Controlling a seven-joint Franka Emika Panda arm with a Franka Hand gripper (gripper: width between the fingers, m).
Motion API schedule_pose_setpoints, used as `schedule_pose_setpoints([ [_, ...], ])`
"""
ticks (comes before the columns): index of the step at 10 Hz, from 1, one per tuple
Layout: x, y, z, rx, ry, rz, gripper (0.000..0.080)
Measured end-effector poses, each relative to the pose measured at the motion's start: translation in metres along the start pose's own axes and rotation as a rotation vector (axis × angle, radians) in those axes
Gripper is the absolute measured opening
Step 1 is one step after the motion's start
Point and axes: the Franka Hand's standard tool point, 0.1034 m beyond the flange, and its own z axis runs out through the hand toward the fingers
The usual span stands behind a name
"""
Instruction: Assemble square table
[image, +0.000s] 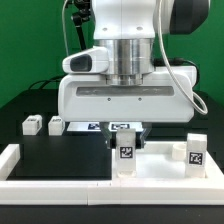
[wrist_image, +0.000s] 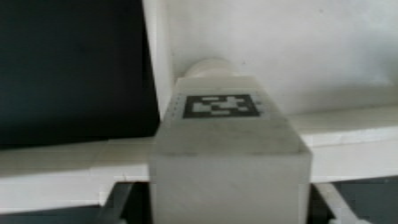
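Observation:
My gripper (image: 126, 138) is shut on a white block leg (image: 126, 156) with a black-and-white tag and holds it upright over the near edge of the white square slab (image: 162, 150). In the wrist view the leg (wrist_image: 222, 120) fills the middle between my gripper (wrist_image: 222, 205) jaws. The slab (wrist_image: 294, 60) lies behind it, with its raised rim (wrist_image: 71, 155) running across. A second tagged leg (image: 196, 152) stands upright at the slab's end on the exterior view's right. Two more legs (image: 31, 126) (image: 55, 126) lie on the black table at the exterior view's left.
The long low white border rail (image: 60, 186) runs along the front and up the exterior view's left side. The marker board (image: 90, 127) lies on the table behind the gripper. The arm's wide white body (image: 125, 95) hides much of the far table.

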Motion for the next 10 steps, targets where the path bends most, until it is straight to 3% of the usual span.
schedule_pose_setpoints([
  [2, 0.0, 0.0, 0.0, 0.0, 0.0, 0.118, 0.029],
  [6, -0.002, 0.004, 0.002, -0.003, -0.001, 0.619, 0.029],
  [10, -0.004, 0.016, 0.004, 0.059, -0.043, 1.185, 0.029],
])
